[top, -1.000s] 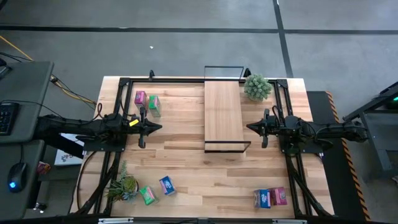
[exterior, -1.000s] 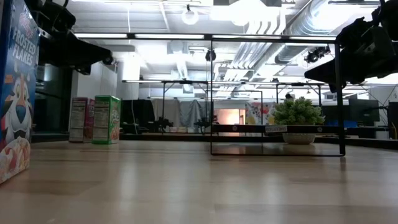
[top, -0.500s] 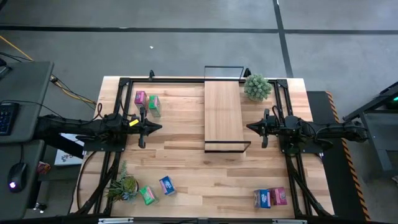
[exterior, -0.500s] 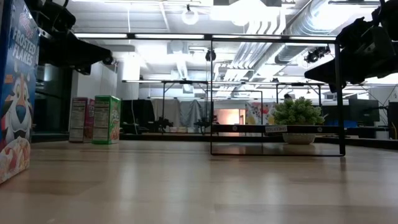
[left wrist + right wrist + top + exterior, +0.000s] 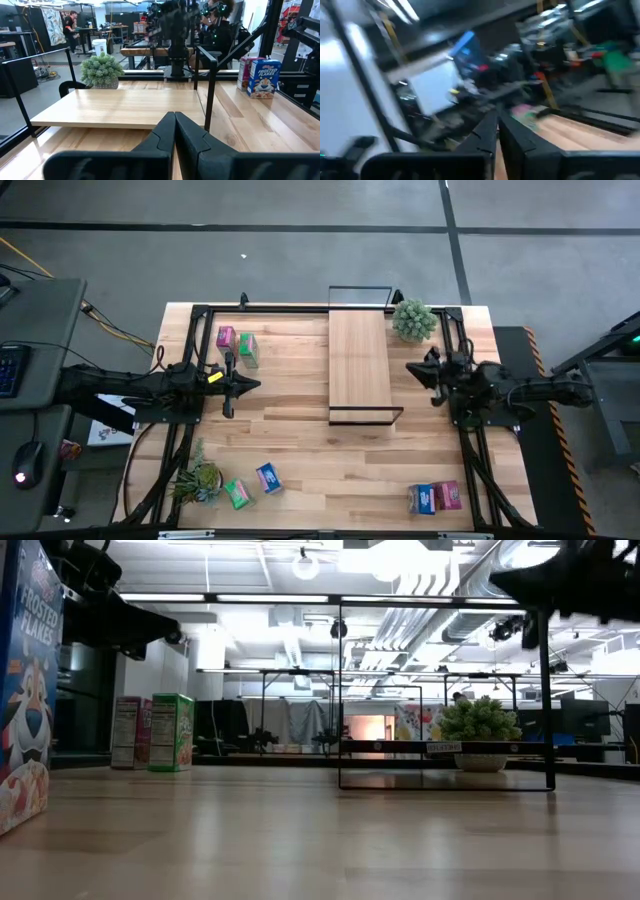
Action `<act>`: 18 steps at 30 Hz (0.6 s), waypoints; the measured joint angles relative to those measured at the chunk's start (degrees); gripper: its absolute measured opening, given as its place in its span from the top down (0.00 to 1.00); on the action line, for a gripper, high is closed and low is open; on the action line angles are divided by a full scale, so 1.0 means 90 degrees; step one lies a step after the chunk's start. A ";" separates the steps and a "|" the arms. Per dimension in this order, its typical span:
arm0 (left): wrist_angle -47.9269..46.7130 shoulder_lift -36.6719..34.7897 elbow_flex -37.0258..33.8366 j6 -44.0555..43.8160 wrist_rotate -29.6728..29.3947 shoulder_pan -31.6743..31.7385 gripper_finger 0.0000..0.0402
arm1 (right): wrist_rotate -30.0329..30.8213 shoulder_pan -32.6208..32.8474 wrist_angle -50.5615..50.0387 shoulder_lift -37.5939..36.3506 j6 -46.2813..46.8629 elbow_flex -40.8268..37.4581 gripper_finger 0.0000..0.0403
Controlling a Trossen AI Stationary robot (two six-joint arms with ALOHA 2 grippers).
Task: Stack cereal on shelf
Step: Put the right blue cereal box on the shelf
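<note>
The shelf (image 5: 358,365), a light-wood plank with black wire ends, lies at the table's far middle. Cereal boxes stand in pairs on the table. A pink one (image 5: 225,337) and a green one (image 5: 247,348) are at the far left. A green one (image 5: 237,494) and a blue one (image 5: 268,478) are at the near left. A blue one (image 5: 422,499) and a pink one (image 5: 447,496) are at the near right. My left gripper (image 5: 255,385) hovers shut, left of the shelf, pointing level at it (image 5: 175,116). My right gripper (image 5: 412,368) is shut, right of the shelf, raised and tipped upward (image 5: 497,117).
A potted plant (image 5: 413,320) stands at the far right beside the shelf, and another (image 5: 200,478) at the near left by the boxes. Black frame rails (image 5: 300,308) run along the table's edges. Bare tabletop (image 5: 340,470) lies between the shelf and the near edge.
My right gripper has risen and tipped its fingers upward while rolling about its own axis. In the low view it has climbed toward the picture's top.
</note>
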 joint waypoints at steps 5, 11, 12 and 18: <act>-0.0002 -0.0001 0.0002 -0.0002 0.0000 -0.0002 1.00 | 0.0086 0.0429 -0.0556 0.1113 -0.0296 0.1220 0.75; -0.0002 0.0002 0.0000 -0.0001 0.0000 0.0001 1.00 | 0.0060 0.0984 -0.4421 0.2448 0.0045 0.3662 0.53; -0.0002 -0.0001 0.0002 -0.0001 0.0000 0.0001 1.00 | -0.0049 0.1079 -0.5174 0.2676 0.0307 0.4082 0.51; -0.0004 0.0002 0.0000 -0.0002 0.0000 0.0000 1.00 | -0.1168 0.1831 -0.8353 0.3872 0.2914 0.5973 0.46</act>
